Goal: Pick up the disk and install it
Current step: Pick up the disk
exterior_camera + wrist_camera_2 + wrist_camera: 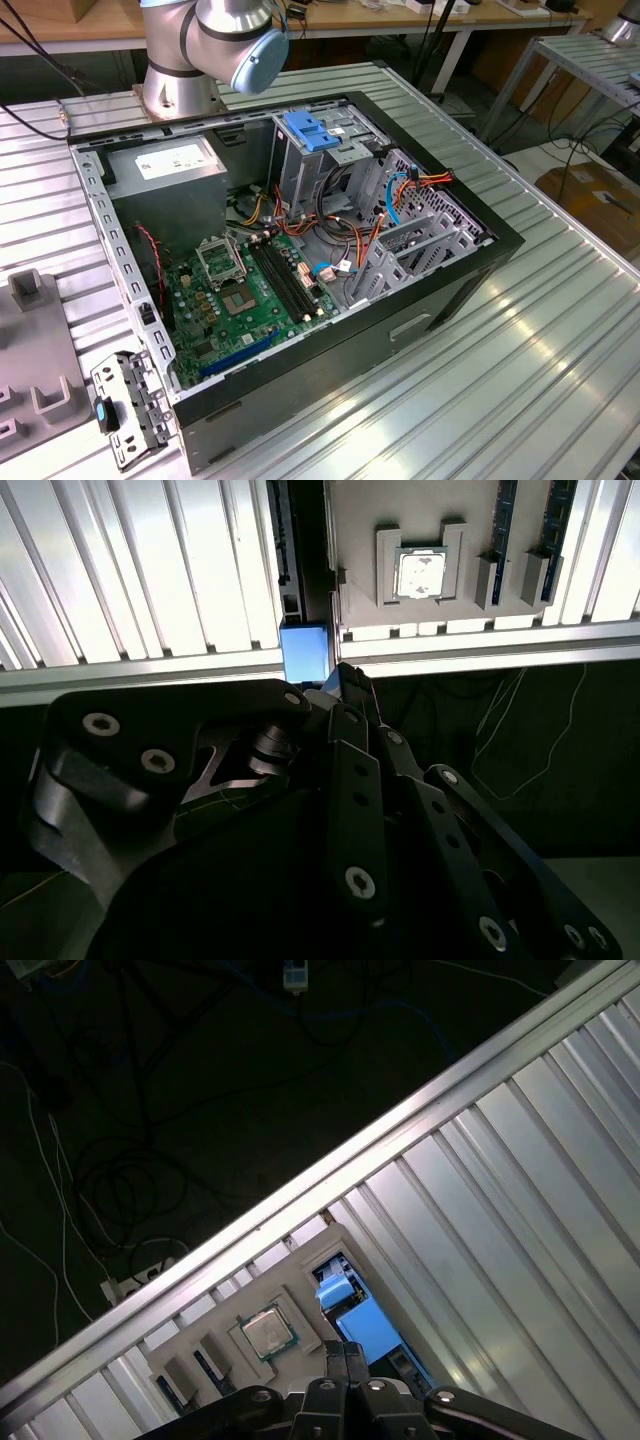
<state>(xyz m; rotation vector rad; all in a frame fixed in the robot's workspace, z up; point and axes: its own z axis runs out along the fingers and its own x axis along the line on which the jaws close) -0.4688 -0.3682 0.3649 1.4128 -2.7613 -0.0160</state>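
While near disk (pixel 305 652), end effector (pixel 345 677) closed.

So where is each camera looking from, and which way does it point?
Exterior view: off the arm, looking down into the open computer case on the ribbed table; the arm's grey-and-blue joint shows beyond it.
Second wrist view: rides on the arm, looks past the tool at the table's edge, a blue piece and a chip in a grey tray.
First wrist view: also on the arm, looks past the tool at the table and cables beyond its edge.
Both wrist views share tool, blue piece, chip.
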